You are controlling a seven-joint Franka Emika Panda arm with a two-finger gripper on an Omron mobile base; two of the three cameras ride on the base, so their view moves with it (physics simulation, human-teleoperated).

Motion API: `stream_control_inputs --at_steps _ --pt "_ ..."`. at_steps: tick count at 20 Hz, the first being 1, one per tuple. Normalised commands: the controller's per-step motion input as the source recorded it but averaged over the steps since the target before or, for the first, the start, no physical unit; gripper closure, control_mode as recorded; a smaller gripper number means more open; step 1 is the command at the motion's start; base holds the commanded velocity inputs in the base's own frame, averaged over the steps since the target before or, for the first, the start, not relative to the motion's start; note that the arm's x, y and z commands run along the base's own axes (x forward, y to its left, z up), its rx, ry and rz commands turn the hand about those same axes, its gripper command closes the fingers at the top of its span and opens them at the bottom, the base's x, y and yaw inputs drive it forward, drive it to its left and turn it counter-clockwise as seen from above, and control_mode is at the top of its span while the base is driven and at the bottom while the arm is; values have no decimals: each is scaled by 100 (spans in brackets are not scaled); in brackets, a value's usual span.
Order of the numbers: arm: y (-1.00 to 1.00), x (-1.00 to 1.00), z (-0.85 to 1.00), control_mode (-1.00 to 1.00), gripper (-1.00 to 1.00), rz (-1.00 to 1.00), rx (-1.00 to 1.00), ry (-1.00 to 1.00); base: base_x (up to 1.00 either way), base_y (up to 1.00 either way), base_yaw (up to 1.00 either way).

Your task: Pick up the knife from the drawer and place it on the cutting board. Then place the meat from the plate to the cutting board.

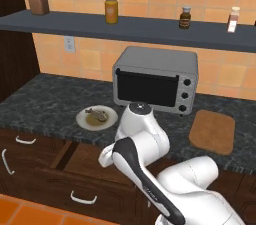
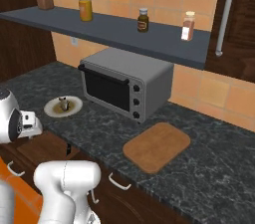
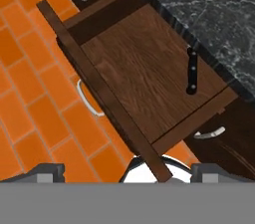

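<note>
In the hand view I look down into the open drawer (image 3: 134, 68), dark brown wood with a curved silver handle (image 3: 88, 99) on its front. The knife (image 3: 192, 71) lies at the drawer's back right, black handle showing, close under the counter edge. My gripper (image 3: 129, 172) hovers above the drawer front, open, its fingertips (image 3: 47, 172) far apart with nothing between them. The white plate (image 1: 80, 119) sits on the counter left of the oven with the meat (image 1: 96, 115) on it. The cutting board (image 1: 212, 131) lies bare to the oven's right. The drawer (image 1: 85, 161) stands pulled out below the plate.
A grey toaster oven (image 1: 155, 79) stands on the dark granite counter (image 1: 40, 104) between plate and board. Above it runs a shelf (image 1: 150, 29) with several jars. Narrower drawers (image 1: 20, 144) with handles sit left of the open one. Orange tiled floor (image 3: 30, 93) lies below.
</note>
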Motion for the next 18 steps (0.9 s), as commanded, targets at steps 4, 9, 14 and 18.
stream_control_inputs --at_steps 4,9,14,18 --pt "23 -3 -50 -100 -100 0 -2 1 0 0 0" --pt "10 24 -54 -100 -100 3 -2 5 0 0 0" --pt "7 31 -45 -100 -100 5 -1 5 0 0 0" --pt "24 3 -31 -100 -100 4 -2 6 0 0 0"
